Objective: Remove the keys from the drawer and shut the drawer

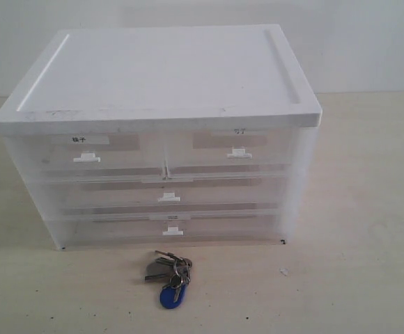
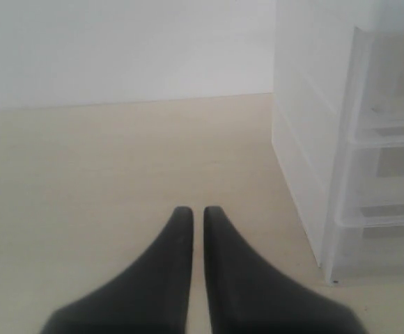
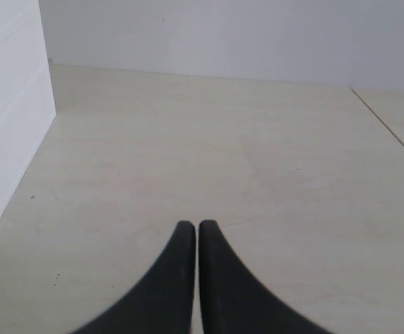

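Observation:
The keys (image 1: pixel 169 273), a silvery bunch with a blue oval fob, lie on the table just in front of the cabinet. The drawer (image 1: pixel 167 193), the middle full-width translucent one with a small white handle, sits pushed in flush with the others. Neither arm shows in the exterior view. My left gripper (image 2: pixel 198 211) is shut and empty over bare table, with the cabinet's side and drawer fronts (image 2: pixel 383 174) off to one side. My right gripper (image 3: pixel 196 225) is shut with nothing in it; the cabinet's white side (image 3: pixel 10 125) stands at the picture's edge.
The white-topped cabinet (image 1: pixel 160 69) stands mid-table with two half-width top drawers (image 1: pixel 87 149) and a bottom full-width drawer (image 1: pixel 171 228), all pushed in. Pale wooden table (image 1: pixel 362 243) extends on both sides; a white wall runs behind.

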